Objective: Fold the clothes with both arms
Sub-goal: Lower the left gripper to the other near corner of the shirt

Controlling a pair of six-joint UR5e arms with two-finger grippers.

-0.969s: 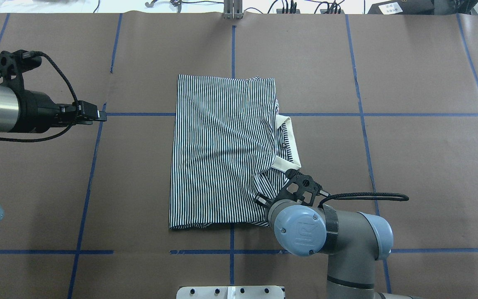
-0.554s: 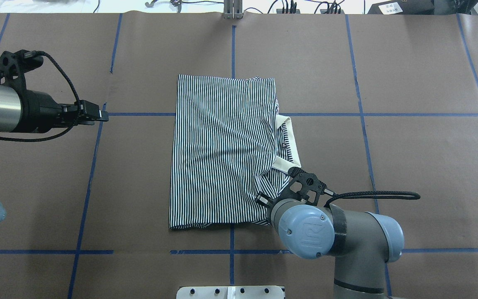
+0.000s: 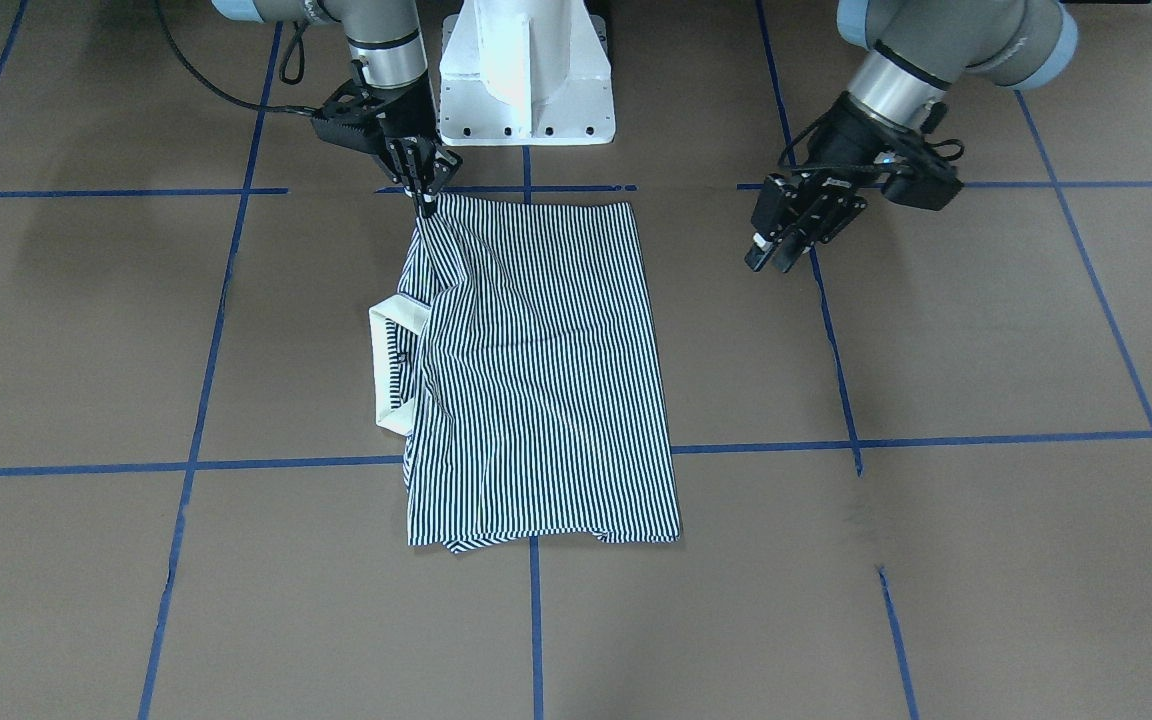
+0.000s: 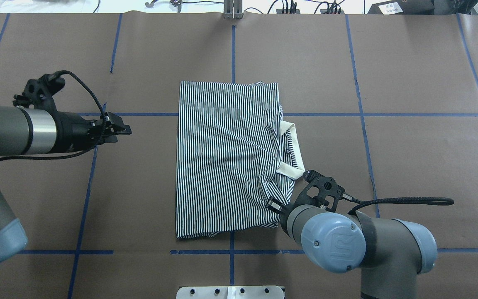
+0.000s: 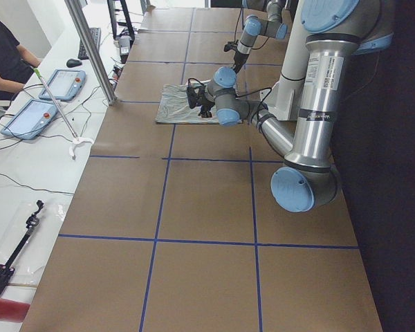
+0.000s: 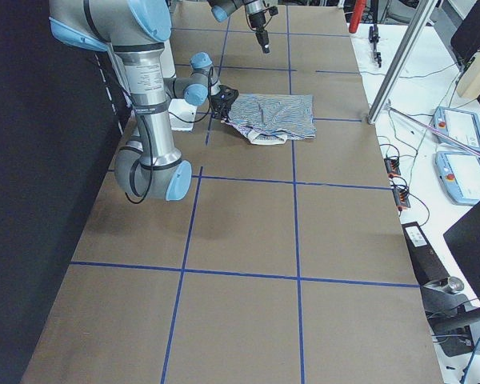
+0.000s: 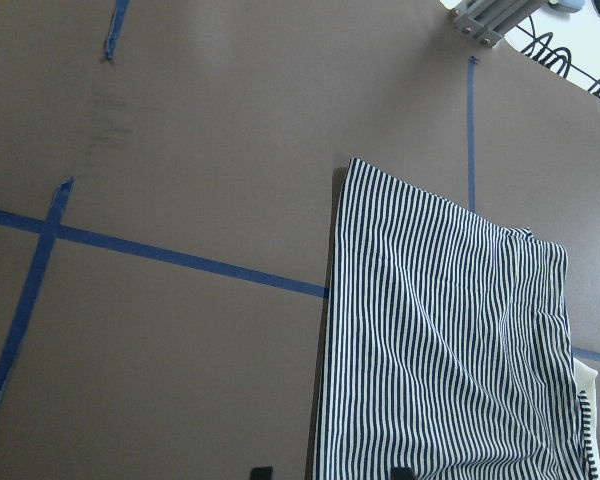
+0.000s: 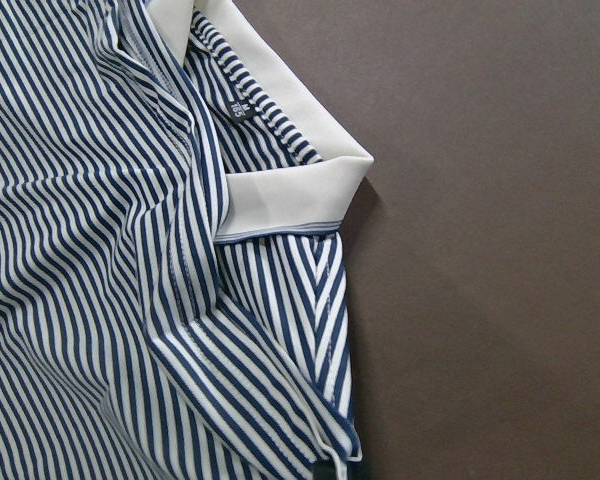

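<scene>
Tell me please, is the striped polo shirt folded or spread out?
Folded. The polo shirt lies as a narrow rectangle, sleeves not spread out, and its cream collar sticks out at one long edge.

A folded striped shirt (image 4: 226, 158) lies mid-table (image 4: 409, 145) on brown paper (image 4: 430, 62) gridded with blue tape (image 4: 388, 114), just in front of the robot's white base (image 3: 526, 70).

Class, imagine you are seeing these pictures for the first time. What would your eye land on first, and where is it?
The navy-and-white striped polo shirt stands out first, lying folded in the middle of the brown table with its cream collar poking out on the robot's right. Next is the right gripper, pinching the shirt's corner nearest the robot's base, while the left gripper hovers open, clear of the cloth.
</scene>
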